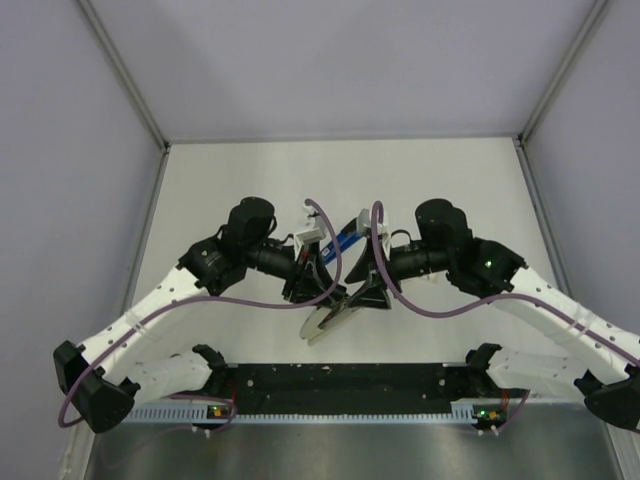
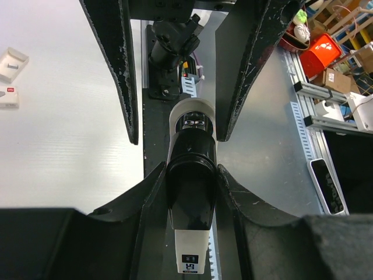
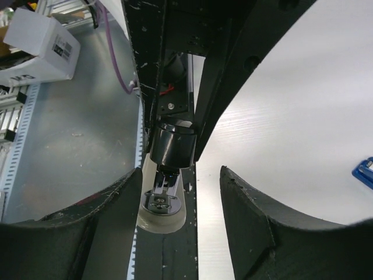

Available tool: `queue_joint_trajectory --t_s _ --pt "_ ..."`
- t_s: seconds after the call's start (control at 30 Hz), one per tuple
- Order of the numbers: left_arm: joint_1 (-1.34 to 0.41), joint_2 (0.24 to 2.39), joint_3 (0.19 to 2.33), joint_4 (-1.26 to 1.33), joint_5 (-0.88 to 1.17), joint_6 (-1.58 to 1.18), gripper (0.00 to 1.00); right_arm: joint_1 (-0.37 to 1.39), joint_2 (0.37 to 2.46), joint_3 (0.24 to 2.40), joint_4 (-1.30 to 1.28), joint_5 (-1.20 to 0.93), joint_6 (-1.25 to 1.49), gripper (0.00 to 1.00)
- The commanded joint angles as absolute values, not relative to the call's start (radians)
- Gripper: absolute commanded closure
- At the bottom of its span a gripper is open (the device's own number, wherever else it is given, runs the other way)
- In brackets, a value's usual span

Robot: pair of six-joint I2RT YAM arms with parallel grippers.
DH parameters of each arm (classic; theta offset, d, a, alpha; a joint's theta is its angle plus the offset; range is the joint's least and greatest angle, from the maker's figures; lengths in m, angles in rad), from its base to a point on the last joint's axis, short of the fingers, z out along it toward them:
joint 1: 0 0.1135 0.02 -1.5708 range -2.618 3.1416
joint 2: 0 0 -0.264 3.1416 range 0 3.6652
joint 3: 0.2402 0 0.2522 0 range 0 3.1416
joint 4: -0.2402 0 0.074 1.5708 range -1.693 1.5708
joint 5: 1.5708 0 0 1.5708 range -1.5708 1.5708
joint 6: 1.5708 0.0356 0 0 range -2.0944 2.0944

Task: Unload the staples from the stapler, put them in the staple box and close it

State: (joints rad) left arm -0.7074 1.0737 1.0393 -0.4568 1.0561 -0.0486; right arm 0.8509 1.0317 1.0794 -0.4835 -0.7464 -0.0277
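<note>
My left gripper (image 2: 191, 169) is shut on the stapler (image 2: 191, 192), clamping its glossy black body. The stapler's rounded white base and silvery anvil plate (image 3: 160, 204) stick out past the fingertips. In the top view this pale end (image 1: 322, 322) hangs over the table near the front rail, with the left gripper (image 1: 318, 292) behind it. My right gripper (image 3: 182, 172) is open, with its jaws on either side of the anvil end and not touching it; it faces the left one (image 1: 368, 295). A slim bright-blue strip with a black end (image 1: 345, 241) shows between the wrists. I cannot tell whether it joins the held piece.
A black rail (image 1: 340, 380) with both arm bases runs along the near table edge. Beyond it is grey metal. Two small white boxes (image 2: 11, 63) lie on the table. A blue piece (image 3: 364, 170) is cut off at the right wrist view's edge. Enclosure walls stand left, right and behind.
</note>
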Motion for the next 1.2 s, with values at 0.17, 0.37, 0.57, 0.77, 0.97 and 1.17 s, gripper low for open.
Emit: queue_joint_trajectory --t_s 0.17,0.37,0.57,0.77,0.97,1.17 --pt "-0.716 1.017 1.054 -0.37 1.114 -0.058 1.0 0.877 1.025 1.046 -0.382 -0.838 -0.008 0.47" --pt "-0.716 0.996 1.051 -0.334 1.101 -0.084 1.0 0.89 1.006 1.008 -0.37 -0.836 0.034 0.48" --pt "-0.715 0.968 1.042 -0.266 1.046 -0.132 1.0 0.897 0.974 0.956 -0.359 -0.825 0.061 0.5" --pt "-0.715 0.916 0.987 -0.085 0.933 -0.231 1.0 0.9 0.896 0.832 -0.285 -0.813 0.133 0.52" --pt "-0.716 0.9 0.95 0.115 0.858 -0.333 1.0 0.9 0.812 0.687 -0.151 -0.785 0.236 0.52" --pt "-0.715 0.93 0.936 0.25 0.862 -0.417 1.0 0.9 0.744 0.615 -0.089 -0.697 0.305 0.53"
